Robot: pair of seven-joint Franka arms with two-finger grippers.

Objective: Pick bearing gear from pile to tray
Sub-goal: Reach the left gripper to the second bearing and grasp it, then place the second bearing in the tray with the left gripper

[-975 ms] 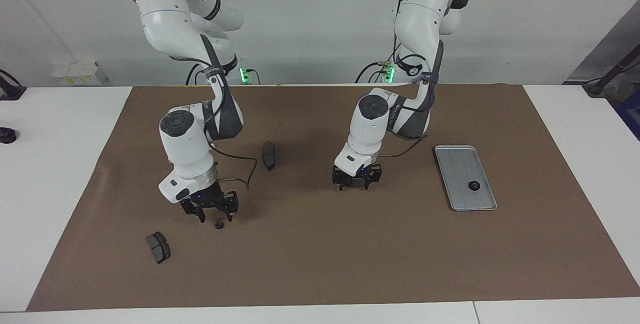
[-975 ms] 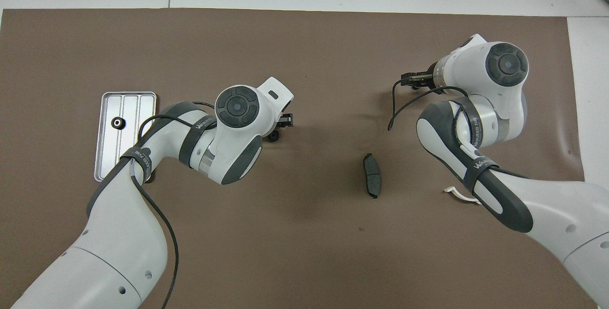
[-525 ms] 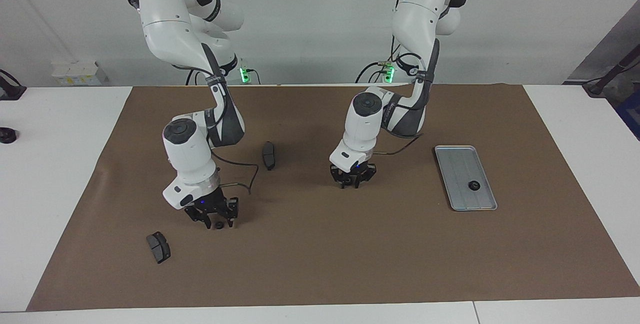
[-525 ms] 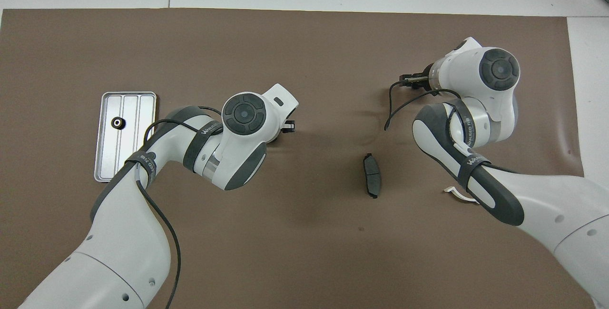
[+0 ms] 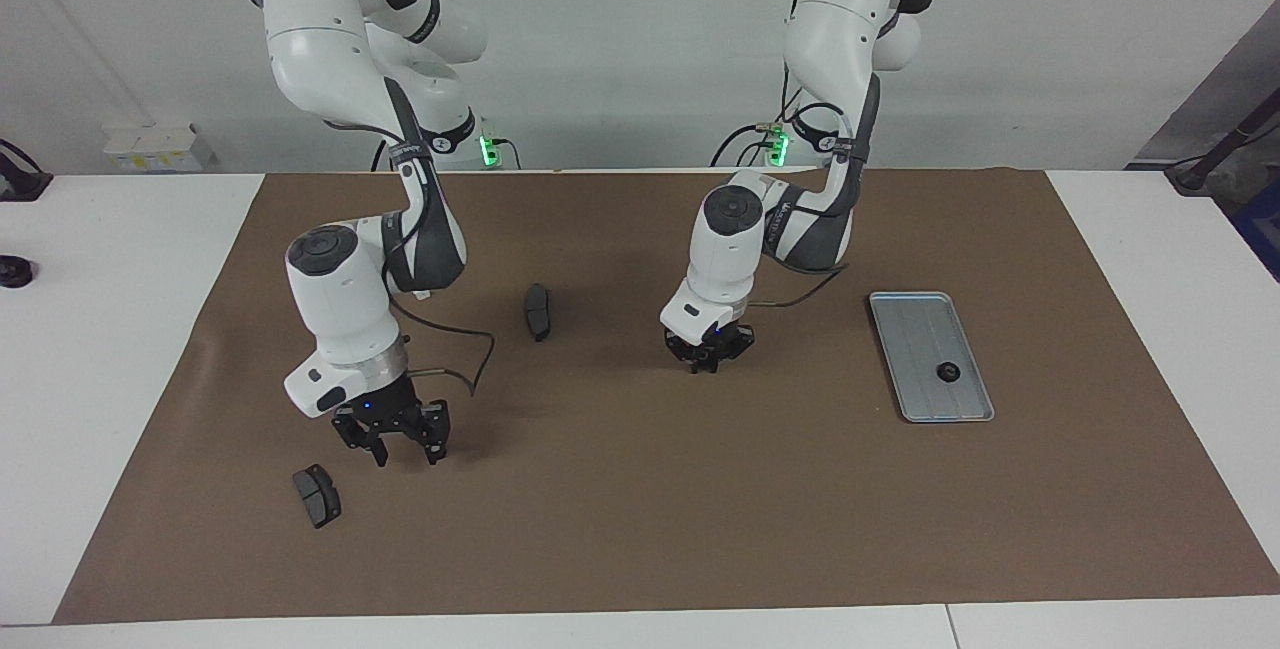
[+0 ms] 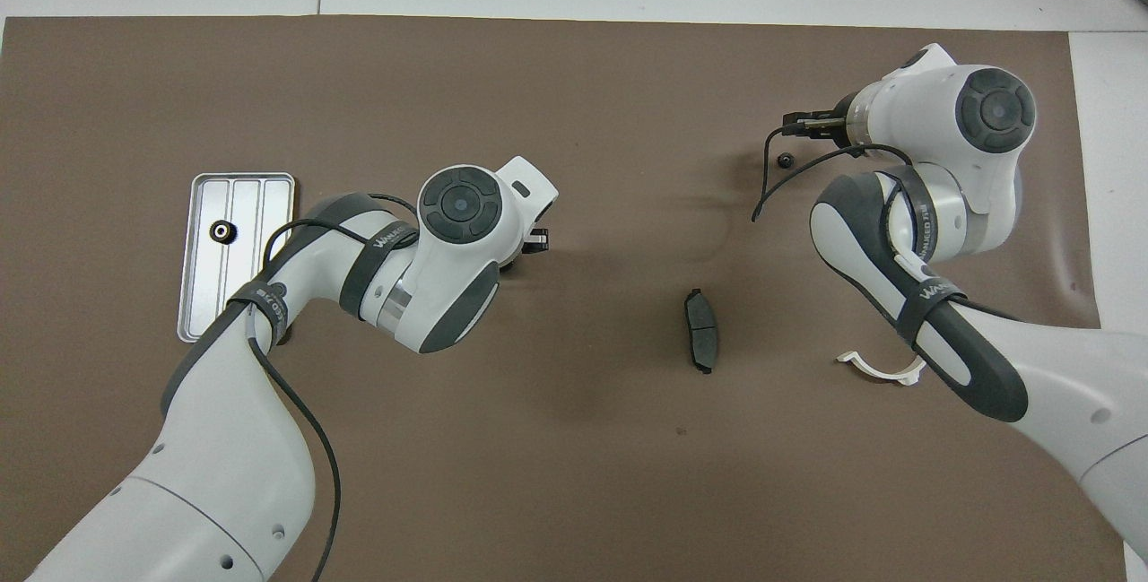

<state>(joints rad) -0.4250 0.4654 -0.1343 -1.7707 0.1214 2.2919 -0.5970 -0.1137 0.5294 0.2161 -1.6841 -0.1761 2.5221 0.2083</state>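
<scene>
- My two arms wear glossy white shells with dark grey bands at the joints.
- Each wrist ends in a round dark grey cap.
- A thin black cable loops loose beside each forearm.
- White lettering runs along a grey strap on each arm.
- My left tool (image 5: 708, 361) and right tool (image 5: 392, 439) are black, each with a small blue light.
- Green lights glow at my bases.

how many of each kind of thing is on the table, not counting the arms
tray: 1
brake pads: 2
small black round parts: 2, one in the tray, one loose
white bracket: 1
total: 6
</scene>
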